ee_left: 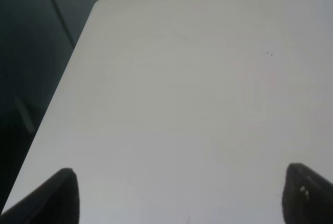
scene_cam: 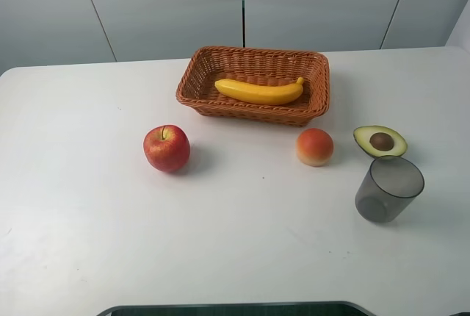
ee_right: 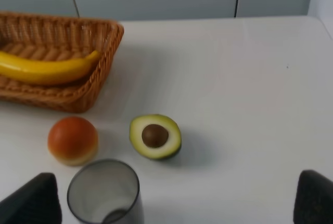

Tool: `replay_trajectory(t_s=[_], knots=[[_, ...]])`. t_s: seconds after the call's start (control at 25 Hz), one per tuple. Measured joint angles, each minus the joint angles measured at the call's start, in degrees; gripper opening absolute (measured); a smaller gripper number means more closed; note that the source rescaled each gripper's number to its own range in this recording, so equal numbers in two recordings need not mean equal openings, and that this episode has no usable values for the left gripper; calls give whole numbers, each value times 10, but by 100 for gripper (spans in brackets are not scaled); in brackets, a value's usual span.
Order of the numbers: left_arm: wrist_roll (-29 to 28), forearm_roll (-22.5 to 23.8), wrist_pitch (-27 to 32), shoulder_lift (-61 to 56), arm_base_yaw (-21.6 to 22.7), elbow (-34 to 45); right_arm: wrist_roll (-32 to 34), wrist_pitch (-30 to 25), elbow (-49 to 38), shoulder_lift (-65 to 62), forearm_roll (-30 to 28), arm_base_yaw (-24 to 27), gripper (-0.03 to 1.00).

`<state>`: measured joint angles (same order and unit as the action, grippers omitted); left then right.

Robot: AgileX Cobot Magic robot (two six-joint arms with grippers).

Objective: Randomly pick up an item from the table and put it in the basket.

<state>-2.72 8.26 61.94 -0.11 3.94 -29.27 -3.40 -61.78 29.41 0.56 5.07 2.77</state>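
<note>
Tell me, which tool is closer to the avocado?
The right. The right tool hangs high up, still well away from the avocado, with the cup beside it. The left tool sees only bare table near a corner, no avocado in sight.

The basket is orange-brown woven wicker, rough and ribbed, with a braided rim. The banana in it looks smooth and glossy, almost plastic. The desk is smooth, white and faintly sheened. The cup is grey translucent plastic. The apple shines slightly.
</note>
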Motion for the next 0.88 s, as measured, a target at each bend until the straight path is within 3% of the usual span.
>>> replay_trajectory(t_s=[0.88], knots=[[2,0,0,0,0,0,-6,-7,-1,-6,-6,0,94]])
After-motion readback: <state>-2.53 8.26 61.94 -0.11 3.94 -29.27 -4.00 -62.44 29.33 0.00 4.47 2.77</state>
